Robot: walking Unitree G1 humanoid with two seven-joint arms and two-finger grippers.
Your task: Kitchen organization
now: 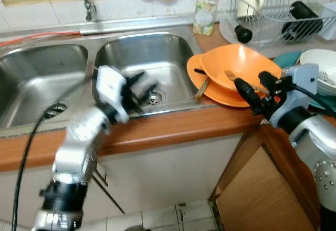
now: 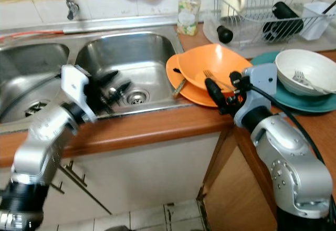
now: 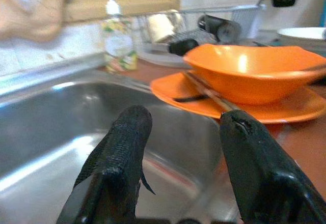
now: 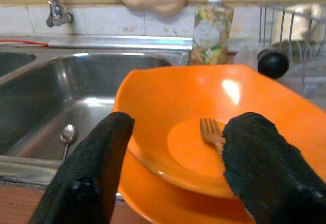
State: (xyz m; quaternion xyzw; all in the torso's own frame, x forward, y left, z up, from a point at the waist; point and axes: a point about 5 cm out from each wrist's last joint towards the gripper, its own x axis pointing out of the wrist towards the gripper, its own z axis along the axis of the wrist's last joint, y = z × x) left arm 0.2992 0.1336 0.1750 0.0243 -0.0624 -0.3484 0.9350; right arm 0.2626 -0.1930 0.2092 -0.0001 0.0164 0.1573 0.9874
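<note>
You had the orange bowl (image 1: 239, 65) sitting on the orange plate (image 1: 220, 93), on the tabletop (image 1: 173, 126) just right of the sink (image 1: 142, 52); a fork (image 4: 211, 132) lay inside the bowl. Your right tool (image 1: 254, 86) hovered at the bowl's near rim, fingers spread, gripping nothing. Your left tool (image 1: 139, 86) hung over the sink's front edge, left of the bowl, also released and empty. A soap bottle (image 1: 205, 13) stood behind the bowl; a spoon (image 4: 67, 135) lay in the sink.
</note>
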